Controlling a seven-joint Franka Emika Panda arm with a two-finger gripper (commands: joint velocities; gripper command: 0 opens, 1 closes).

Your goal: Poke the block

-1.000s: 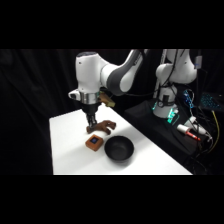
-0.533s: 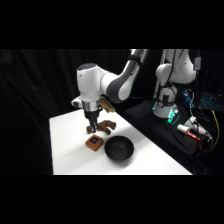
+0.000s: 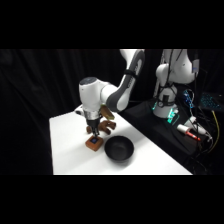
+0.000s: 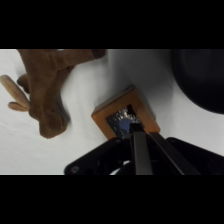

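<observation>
Item: block, flat orange-brown square with a blue mark on top, lying on the white table directly beneath the gripper. Tool state: fingers drawn together into one narrow dark tip, holding nothing, resting at or just above the blue mark; actual contact cannot be confirmed. Risks, as judged: an off-centre push may tip or skid the light block; pressing too deep may jam it against the table. Surroundings: brown irregular toy close at the block's 10 o'clock in the wrist view; black bowl near at 2 o'clock. A skidding block could strike either; neither obstructs the vertical approach.
</observation>
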